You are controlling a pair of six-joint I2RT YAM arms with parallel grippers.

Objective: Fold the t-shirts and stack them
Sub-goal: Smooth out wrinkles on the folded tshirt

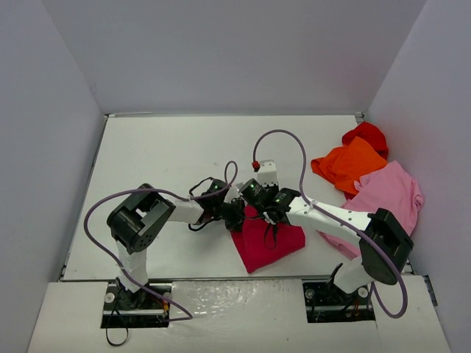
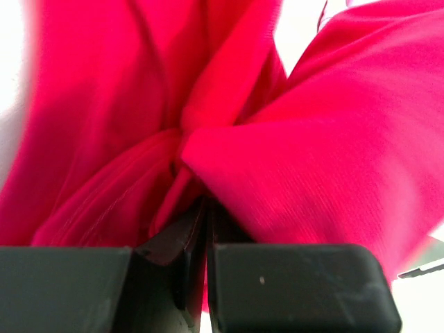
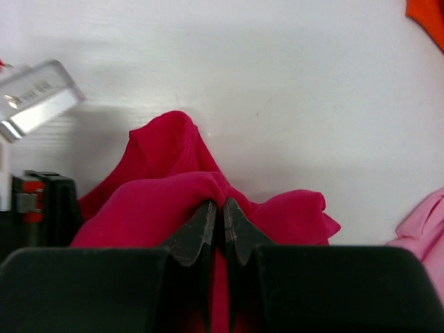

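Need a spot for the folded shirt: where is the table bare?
Bare: the table's left part, between left wall and left arm, and the strip along the back wall. Crowded: right side, orange shirt, red shirt, pink shirt; middle, crimson shirt and right arm.

- A white table, matt and flat, takes up the middle of the overhead view (its surface shows faint scuffs in the right wrist view).
- A plain pale grey back wall stands along the table's far edge.
- A left wall and a right wall, the same pale grey, close in the two sides.
- A thin metal rail runs along the table's left edge.
- A glossy white strip lies across the near edge, reflecting light.
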